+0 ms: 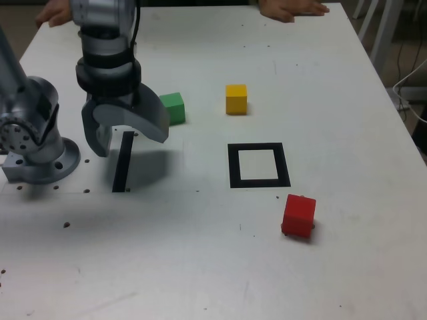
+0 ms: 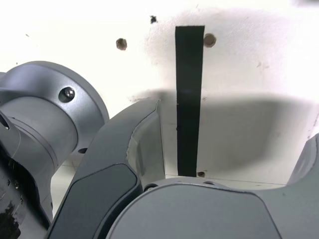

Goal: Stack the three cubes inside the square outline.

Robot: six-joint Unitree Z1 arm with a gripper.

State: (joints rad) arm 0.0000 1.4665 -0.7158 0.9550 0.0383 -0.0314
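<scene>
In the exterior view, three small solid-coloured cubes are sitting apart on the white table [image 1: 347, 100]: the green cube [image 1: 173, 107] is resting toward the far side, partly hidden behind the arm, the yellow cube [image 1: 236, 99] is standing to its right in that view, and the red cube [image 1: 298, 215] is lying nearer the camera, slightly tilted, just below and to the right of the square outline [image 1: 259, 165]. That outline, a thick black tape frame with a white centre, is lying between the yellow and red cubes with nothing inside it. The grey arm is rising from its base [image 1: 37, 150] at the exterior view's left and is pointing its gripper [image 1: 127, 137] downward above a straight black strip [image 1: 123, 162], its jaws spreading wide and holding nothing (its shadow is falling across the strip). A person's hands [image 1: 293, 8] are resting at the table's far edge. In the wrist view, the gripper [image 2: 234, 144] is gaping with empty space between its curved grey fingers [image 2: 134, 144], the black strip is running lengthwise through that gap, and the arm's base [image 2: 45, 114] is showing beside one finger; no cube is appearing here.
</scene>
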